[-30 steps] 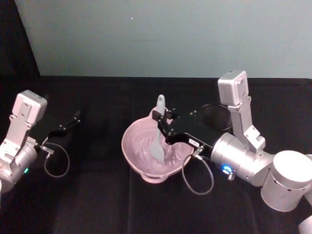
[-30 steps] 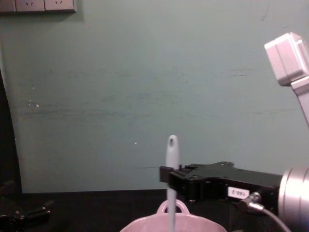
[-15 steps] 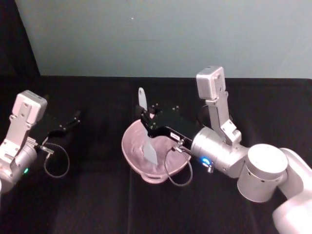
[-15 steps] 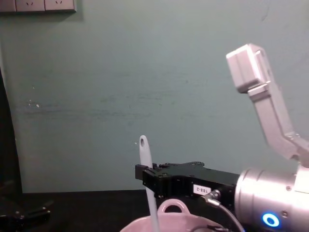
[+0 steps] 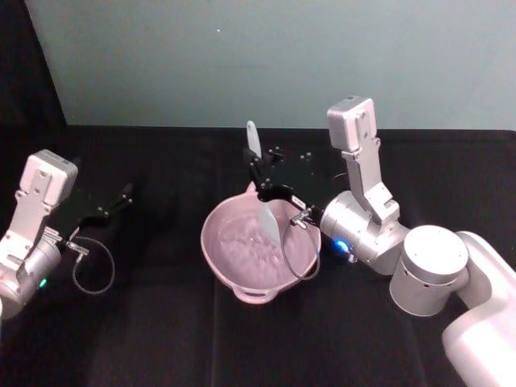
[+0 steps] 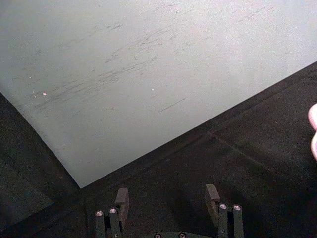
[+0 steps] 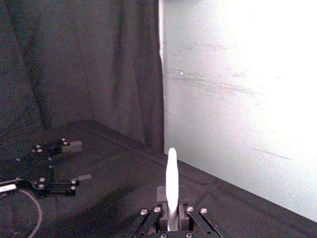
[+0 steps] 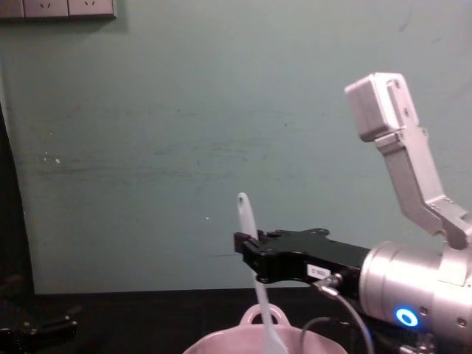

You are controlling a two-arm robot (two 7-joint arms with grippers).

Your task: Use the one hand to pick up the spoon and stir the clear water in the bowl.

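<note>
Right gripper (image 5: 259, 181) is clamped on the spoon (image 5: 267, 224), fingers pinched on the handle about halfway up, and it sits over the far rim of the pink bowl (image 5: 218, 262) in the middle of the black table (image 5: 161, 339). From the chest view the gripper (image 8: 248, 253) reaches in from the right and the spoon (image 8: 245, 217) stands close to upright: long axis near vertical, handle end up against the teal wall (image 8: 147, 147) and leaning a touch toward the robot's left, scoop end down into the bowl (image 8: 214, 343). The bottom edge of that view cuts off the scoop and most of the bowl, with just the rim and its small loop handle (image 8: 264, 316) showing. In the head view the scoop lies over the far right part of the bowl's inside; the surface there looks mottled, but whether the scoop actually touches the water I cannot tell. The right wrist view looks straight along the handle (image 7: 171, 178), a pale strip rising from between the 2 closed fingers (the hole at its tip is too washed out to pick out). Left gripper (image 5: 122, 196) is parked well off to the left above the table, apart from the bowl, and its wrist view shows the 2 fingers (image 6: 121, 197) spread with nothing between them.
</note>
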